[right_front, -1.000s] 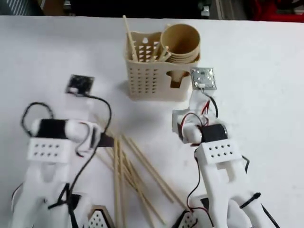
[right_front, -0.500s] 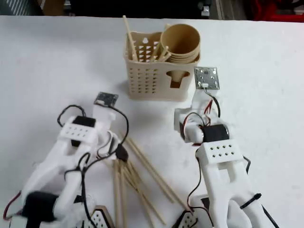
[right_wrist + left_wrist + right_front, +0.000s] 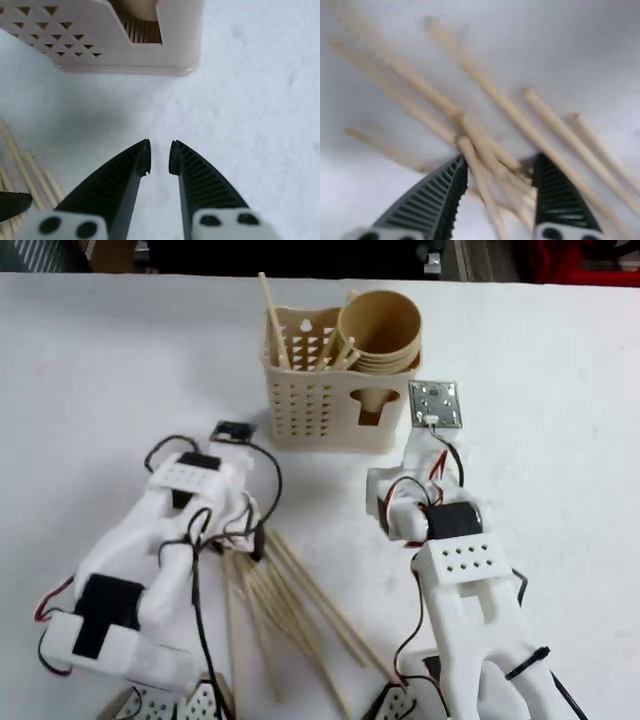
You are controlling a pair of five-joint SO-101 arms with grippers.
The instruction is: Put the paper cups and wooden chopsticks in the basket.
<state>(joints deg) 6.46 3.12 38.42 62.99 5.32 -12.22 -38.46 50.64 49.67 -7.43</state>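
Several wooden chopsticks [image 3: 300, 600] lie in a loose pile on the white table between the two arms. My left gripper [image 3: 501, 160] is down over the pile's far end, open, with a few chopsticks [image 3: 485, 150] between its fingers. The beige perforated basket [image 3: 320, 410] stands at the back centre. It holds stacked paper cups [image 3: 380, 325] and a chopstick [image 3: 272, 320] standing upright. My right gripper [image 3: 159, 150] hovers low over bare table just in front of the basket [image 3: 105, 45], open a narrow gap with nothing in it.
A black cable [image 3: 265, 470] loops off the left arm above the pile. The right arm's body [image 3: 460, 580] stands right of the chopsticks. Bare table lies to the left of the basket and to its right.
The left arm has swung in from the left and lowered its gripper onto the chopstick pile, nudging several sticks. The right arm has stayed still.
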